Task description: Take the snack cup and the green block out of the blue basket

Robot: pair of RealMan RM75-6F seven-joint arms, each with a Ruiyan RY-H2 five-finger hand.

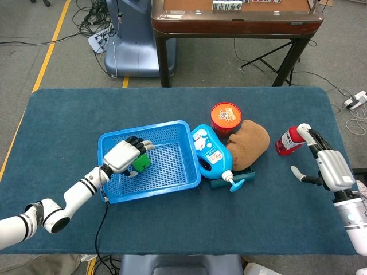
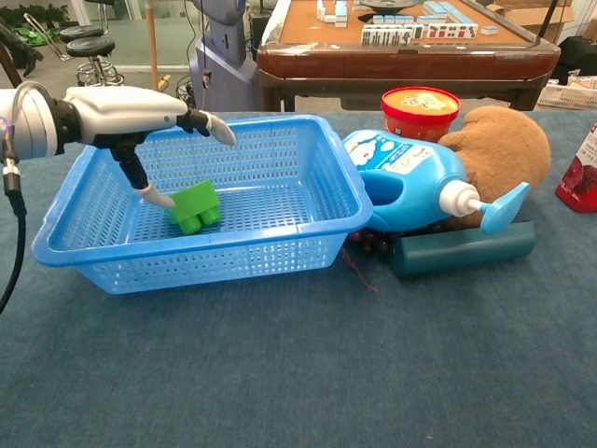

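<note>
The blue basket sits left of centre on the table. Inside it my left hand is open at the green block, which is tilted. The thumb presses the block's left side and the fingers stand open above it. The snack cup, red with an orange lid, stands on the table outside the basket, behind the blue bottle. My right hand hovers open at the far right, its fingertips close to a red can.
A blue detergent bottle lies against the basket's right wall. A brown plush toy and a dark teal box lie beside it. A wooden table stands beyond the far edge.
</note>
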